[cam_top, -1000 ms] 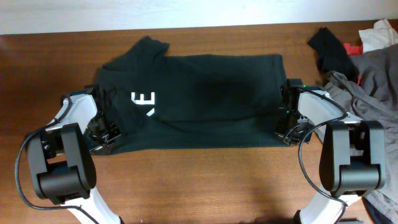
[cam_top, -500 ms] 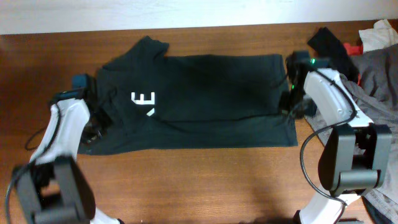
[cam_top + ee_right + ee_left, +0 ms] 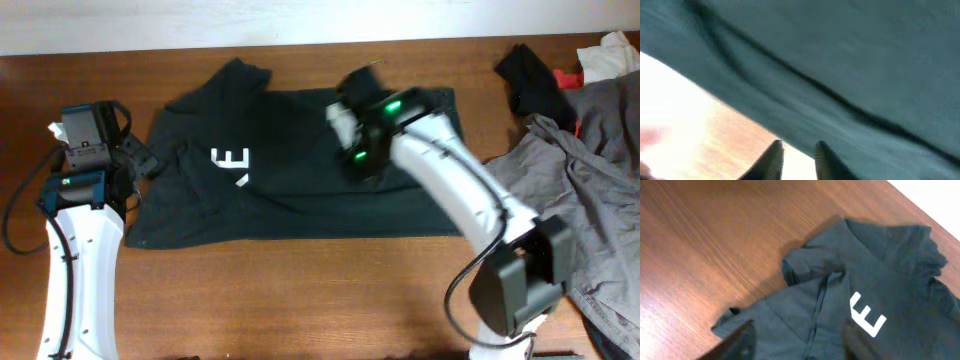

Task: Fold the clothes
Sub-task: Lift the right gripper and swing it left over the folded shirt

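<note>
clothes: soft matt cloth | table: smooth wood, slight sheen | left arm: glossy white plastic

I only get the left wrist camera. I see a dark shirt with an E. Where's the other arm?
Observer: The right tool hangs over the shirt's middle, toward its far edge.
Operator: Is it grabbing it?
Observer: No. In its own camera the fingers stand slightly apart with nothing between.
Operator: Any other clothes?
Observer: A grey garment lies right of the shirt.
</note>
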Available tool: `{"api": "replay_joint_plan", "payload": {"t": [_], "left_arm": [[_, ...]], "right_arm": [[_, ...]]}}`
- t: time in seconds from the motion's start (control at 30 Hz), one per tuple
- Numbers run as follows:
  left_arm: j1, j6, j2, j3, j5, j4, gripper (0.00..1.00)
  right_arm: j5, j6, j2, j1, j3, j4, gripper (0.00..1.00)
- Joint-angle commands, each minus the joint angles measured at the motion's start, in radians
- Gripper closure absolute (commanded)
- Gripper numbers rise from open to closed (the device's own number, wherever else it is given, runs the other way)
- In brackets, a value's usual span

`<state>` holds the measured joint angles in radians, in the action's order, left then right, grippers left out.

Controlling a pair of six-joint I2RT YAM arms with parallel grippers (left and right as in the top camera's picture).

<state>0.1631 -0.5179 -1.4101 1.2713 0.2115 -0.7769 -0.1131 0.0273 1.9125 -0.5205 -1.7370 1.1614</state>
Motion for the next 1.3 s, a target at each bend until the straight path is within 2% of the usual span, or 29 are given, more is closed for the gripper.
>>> {"api": "replay_joint_plan", "payload": {"t": [0.0, 0.03, 0.2, 0.43, 0.67, 0.73, 0.83, 1.0, 1.07, 1.13, 1.2, 1.23, 1.27], "left_arm": [[0.003, -0.005, 0.004, 0.013, 0.047, -0.007, 0.05], [0.003, -0.005, 0.004, 0.013, 0.047, -0.012, 0.01], [0.003, -0.005, 0.004, 0.013, 0.047, -0.013, 0.01], [0.003, -0.005, 0.004, 0.013, 0.047, -0.013, 0.01], [0.003, -0.005, 0.004, 0.013, 0.047, -0.013, 0.01], [0.003, -0.005, 0.004, 0.013, 0.047, -0.013, 0.01], [0.003, -0.005, 0.004, 0.013, 0.047, -0.013, 0.01], [0.003, -0.005, 0.004, 0.013, 0.047, -0.013, 0.01], [0.003, -0.005, 0.004, 0.013, 0.047, -0.013, 0.01], [0.003, -0.005, 0.004, 0.013, 0.047, -0.013, 0.01], [0.003, -0.005, 0.004, 0.013, 0.047, -0.013, 0.01], [0.003, -0.005, 0.004, 0.013, 0.047, -0.013, 0.01], [0.003, -0.005, 0.004, 0.013, 0.047, -0.013, 0.01]], "right_arm": [[-0.014, 0.048, 0.008, -0.095, 0.0, -0.031, 0.57], [-0.01, 0.048, 0.011, -0.122, 0.0, -0.043, 0.49], [-0.007, 0.145, 0.029, -0.235, 0.0, -0.09, 0.34], [0.054, 0.327, 0.124, -0.33, 0.0, -0.188, 0.34], [0.08, 0.332, 0.174, -0.349, 0.0, -0.271, 0.31], [0.08, 0.332, 0.174, -0.348, 0.0, -0.308, 0.37], [0.079, 0.332, 0.179, -0.35, 0.0, -0.387, 0.52], [0.08, 0.388, 0.215, -0.365, 0.0, -0.449, 0.55], [0.077, 0.383, 0.229, -0.366, 0.0, -0.444, 0.61], [0.061, 0.383, 0.241, -0.369, 0.0, -0.444, 0.71], [0.036, 0.384, 0.251, -0.372, 0.0, -0.455, 0.9], [0.025, 0.383, 0.255, -0.375, 0.0, -0.462, 0.96], [0.015, 0.384, 0.259, -0.376, 0.0, -0.468, 0.96]]}}
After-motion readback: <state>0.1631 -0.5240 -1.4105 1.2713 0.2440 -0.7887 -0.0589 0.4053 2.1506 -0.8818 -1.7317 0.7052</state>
